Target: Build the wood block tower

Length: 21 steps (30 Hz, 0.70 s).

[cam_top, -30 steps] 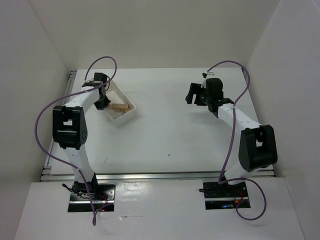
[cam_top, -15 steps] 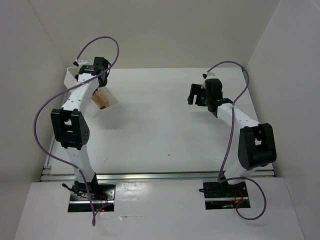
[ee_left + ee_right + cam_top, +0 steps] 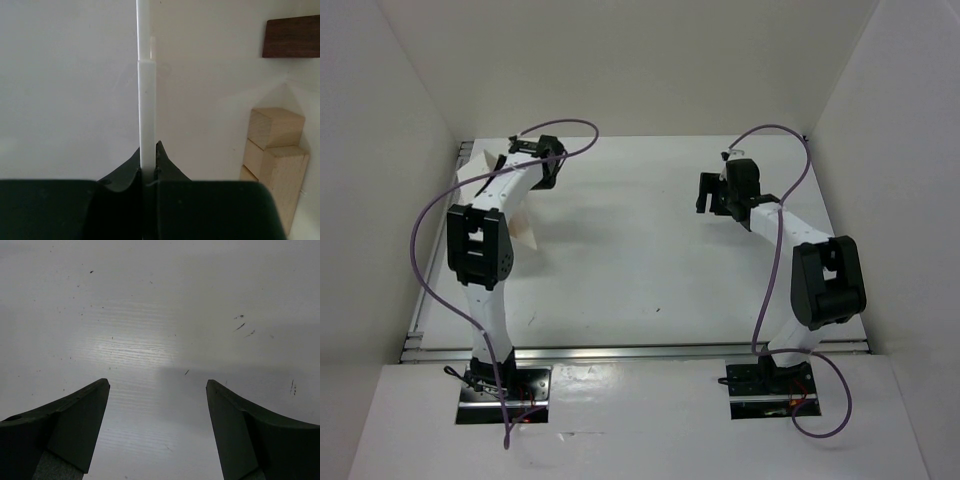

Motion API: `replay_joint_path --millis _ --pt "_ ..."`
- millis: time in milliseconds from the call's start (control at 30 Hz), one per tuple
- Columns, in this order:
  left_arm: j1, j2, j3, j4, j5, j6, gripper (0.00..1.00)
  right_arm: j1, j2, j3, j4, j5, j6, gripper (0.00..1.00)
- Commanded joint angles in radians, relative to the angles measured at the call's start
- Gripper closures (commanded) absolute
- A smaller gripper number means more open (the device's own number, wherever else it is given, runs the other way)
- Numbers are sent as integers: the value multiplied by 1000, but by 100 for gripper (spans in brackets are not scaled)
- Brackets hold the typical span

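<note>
Fingers [image 3: 127, 167] of left gripper [image 3: 148, 150] clamped on thin tray [image 3: 145, 90] wall, tray looks tipped | wood blocks [image 3: 275, 145] heaped in its corner, build not started | right gripper [image 3: 157, 384] wide open, empty, over table [image 3: 150, 300] | risk: pinch slips, blocks spill and scatter

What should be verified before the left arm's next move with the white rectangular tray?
1. Left gripper shut on the thin wall of the white rectangular tray: ok.
2. Light tan wooden cubes inside the tray, bunched together: ok.
3. Dark maroon wooden block inside the tray, apart from the cubes: ok.
4. Right gripper open above the white table: ok.
5. Tray's tilt: not ok, the tray is tipped steeply on its side.
6. Any block stacked on the table: not ok, none in view.
</note>
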Motion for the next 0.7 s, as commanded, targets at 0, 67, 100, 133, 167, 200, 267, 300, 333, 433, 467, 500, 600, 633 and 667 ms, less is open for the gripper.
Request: replay_joint_path --millis 0,67,100,133,167,200,267,300,333,433,467,500,600,633,667 --pt "-60 8 15 166 -94 295 100 0 9 47 -8 19 -23 14" --pt "-69 41 15 202 -84 367 100 0 9 47 -18 30 -23 14" --pt "-69 41 24 216 -71 387 100 0 9 47 -27 30 -33 14" --pt "-69 56 24 264 -71 439 100 0 9 47 -27 30 -33 14" --pt "-69 76 11 279 -96 456 100 0 9 47 -27 41 -33 14" --pt "-79 90 11 292 -119 473 100 0 9 47 -36 41 -33 14" --pt "-80 129 27 282 -177 475 100 0 9 47 -36 53 -33 14" --pt "-90 184 79 242 -189 444 100 0 0 47 -36 64 -33 14" --pt "-90 215 112 189 -201 406 100 0 0 47 -36 64 -33 14" --pt "-135 298 138 122 -214 342 100 0 -9 47 -36 87 -33 14" --pt "-156 315 129 140 -234 362 100 0 -9 47 -36 87 -33 14" --pt "-167 333 129 163 -252 379 100 0 -9 47 -36 96 -33 14" --pt "-228 412 78 255 -330 505 100 0 -19 38 -45 107 -33 14" --pt "-248 427 69 298 -330 526 100 0 -19 38 -45 107 -33 14" --pt "-268 465 81 299 -330 556 100 0 -29 38 -45 117 -33 14"
